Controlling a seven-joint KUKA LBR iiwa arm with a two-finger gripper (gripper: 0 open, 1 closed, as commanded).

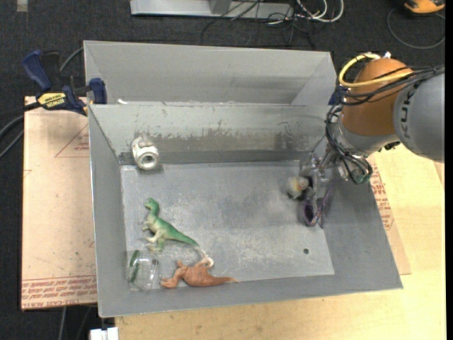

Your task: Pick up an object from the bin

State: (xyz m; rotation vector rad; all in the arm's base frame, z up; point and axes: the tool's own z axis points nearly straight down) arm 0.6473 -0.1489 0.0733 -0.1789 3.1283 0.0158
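Two bits far right of green dinosaur (160,225): pale lump (297,186), purple piece (311,217). Claw (316,197) beside both, spread or pinched unclear. Centre on one first.

At three o'clock a small pale thing (297,186) beside the gripper (313,215) is too blurred to name; the arm (419,115) is cut off at the edge.
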